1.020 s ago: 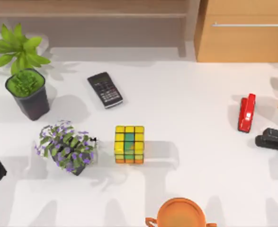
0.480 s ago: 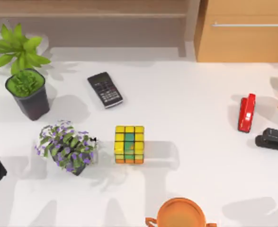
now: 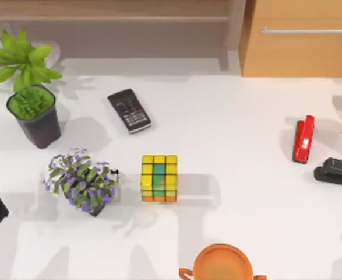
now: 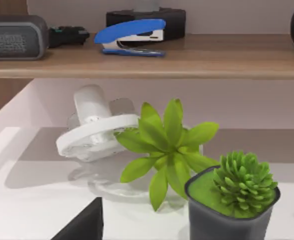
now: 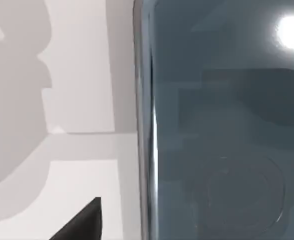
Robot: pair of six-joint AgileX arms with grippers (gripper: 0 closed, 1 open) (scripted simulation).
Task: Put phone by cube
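right end effector: off the top view, phone (image 5: 222, 130) glossy face right up against its wrist camera, grip cannot tell | change: shadow at desk (image 3: 235, 128) right edge shifted in last second, cube (image 3: 159, 178) unmoved | read: approach/grasp stage, phone not by cube yet | left arm parked at left edge

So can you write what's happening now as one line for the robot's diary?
phone: close before right wrist camera | cube: mid-table, beside purple flower pot | placed by cube: not yet

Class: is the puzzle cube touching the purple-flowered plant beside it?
Apart. The top view shows a strip of white table between the cube and the purple-flowered plant.
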